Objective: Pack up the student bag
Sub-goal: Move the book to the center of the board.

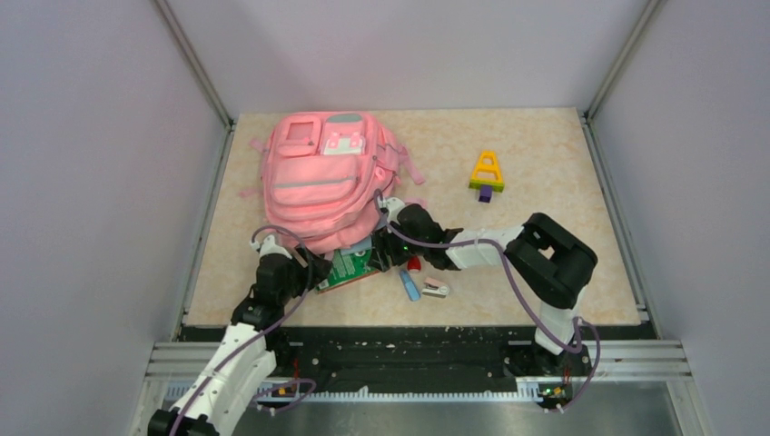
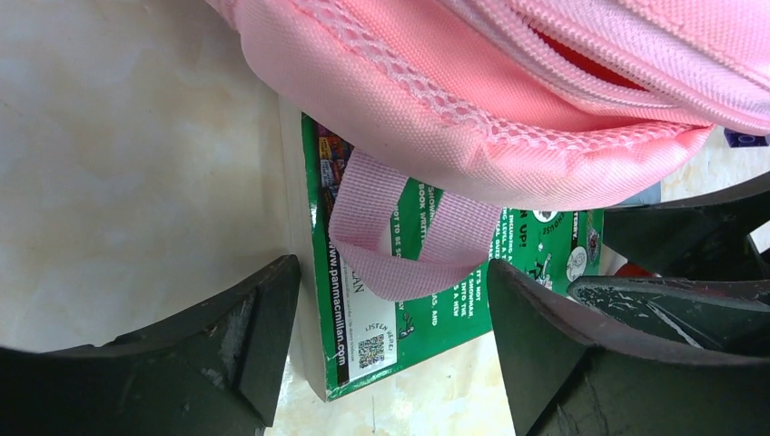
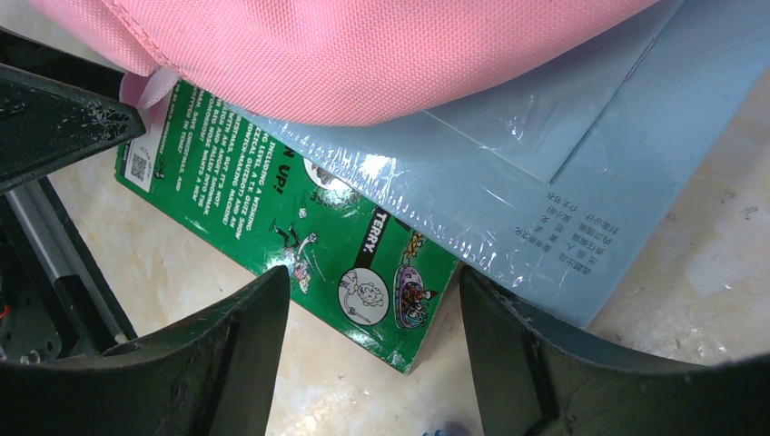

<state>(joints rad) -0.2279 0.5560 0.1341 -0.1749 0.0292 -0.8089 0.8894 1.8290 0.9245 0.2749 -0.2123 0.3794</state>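
The pink student bag (image 1: pixel 320 178) lies flat at the back left of the table. Its near edge rests on a green paperback book (image 1: pixel 350 268) and a pale blue plastic-wrapped book (image 3: pixel 545 182). My left gripper (image 1: pixel 311 274) is open. In the left wrist view (image 2: pixel 390 363) the green book's corner (image 2: pixel 427 309) and a pink strap loop (image 2: pixel 399 245) lie between its fingers. My right gripper (image 1: pixel 389 243) is open. In the right wrist view (image 3: pixel 372 354) it sits over the green book's other corner (image 3: pixel 300 227), below the bag's edge (image 3: pixel 363 54). Neither gripper holds anything.
A small red item (image 1: pixel 413 263), a blue item (image 1: pixel 409 287) and a white-pink stapler-like item (image 1: pixel 436 290) lie just right of the book. A yellow triangular toy (image 1: pixel 487 169) with a purple piece (image 1: pixel 486 193) sits at the back right of the table. Metal rails border the table.
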